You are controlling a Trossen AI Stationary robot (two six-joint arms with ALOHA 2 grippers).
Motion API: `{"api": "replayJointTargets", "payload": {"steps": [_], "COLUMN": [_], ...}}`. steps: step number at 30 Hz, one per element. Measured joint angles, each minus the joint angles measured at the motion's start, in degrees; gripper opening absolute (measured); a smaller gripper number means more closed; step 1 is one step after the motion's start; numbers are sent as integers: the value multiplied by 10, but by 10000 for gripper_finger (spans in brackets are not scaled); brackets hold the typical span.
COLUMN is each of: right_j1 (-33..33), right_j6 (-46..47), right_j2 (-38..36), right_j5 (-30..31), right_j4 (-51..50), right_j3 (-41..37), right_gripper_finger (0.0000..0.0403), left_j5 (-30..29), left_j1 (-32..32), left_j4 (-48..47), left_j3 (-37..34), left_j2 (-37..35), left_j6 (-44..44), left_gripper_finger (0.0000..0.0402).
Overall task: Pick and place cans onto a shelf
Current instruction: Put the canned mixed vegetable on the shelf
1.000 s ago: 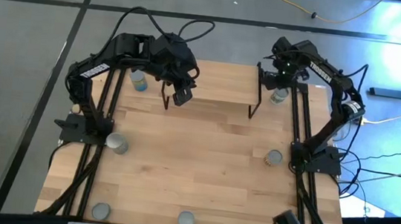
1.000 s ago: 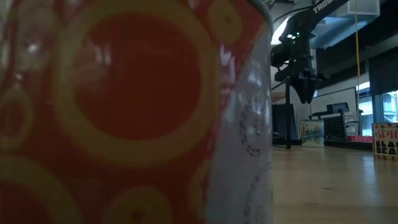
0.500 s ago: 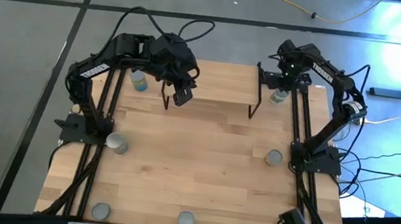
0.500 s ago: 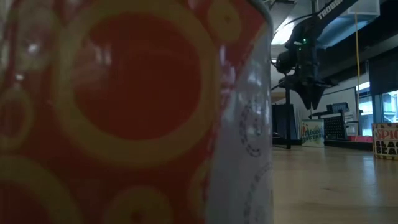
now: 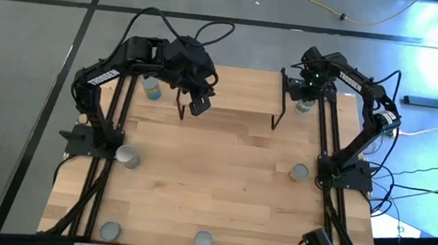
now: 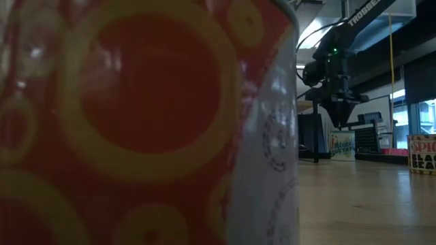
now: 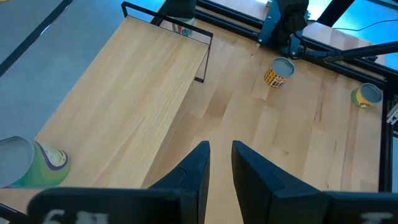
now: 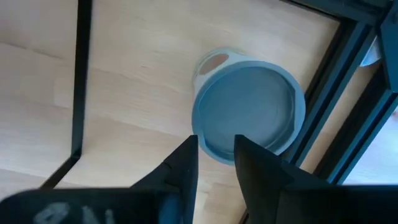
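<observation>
Open wood mid-table, edges crowded.
The light-wood tabletop (image 5: 213,179) lies bare centrally; silver-topped metal cans (image 5: 299,172) ring it, black-legged wooden shelf (image 5: 230,91) behind.

Bright even light, near can (image 6: 146,122) blurred

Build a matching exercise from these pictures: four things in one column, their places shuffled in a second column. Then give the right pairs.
Things:
1. left gripper
2. right gripper
3. shelf
4. orange can

Places:
A. fills the left of the low view
B. far part of the table, between the two arms
C. straight above a grey-topped can, fingers open
D. by the shelf's left end, open and holding nothing

Pairs: 1-D, 2-C, 3-B, 4-A
</observation>
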Motion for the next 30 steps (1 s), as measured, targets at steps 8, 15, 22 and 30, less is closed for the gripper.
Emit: {"api": "replayJointTargets", "payload": {"steps": [8, 15, 22, 30], "right_j1": [0, 0, 0, 0], "right_j6": [-16, -13, -17, -15], "right_j2": [14, 26, 29, 41], "right_j5": [-1, 3, 11, 12], "right_j4": [0, 6, 12, 33], "right_j3": [0, 1, -1, 0], "right_gripper_finger": [106, 106, 106, 106], "left_j5": [0, 0, 0, 0], "left_j1": [0, 0, 0, 0], "left_j4": [0, 0, 0, -1], "left_j3": [0, 0, 0, 0], "left_j2": [0, 0, 0, 0], "left_j6": [0, 0, 0, 0], "left_gripper_finger": [61, 61, 61, 61]}}
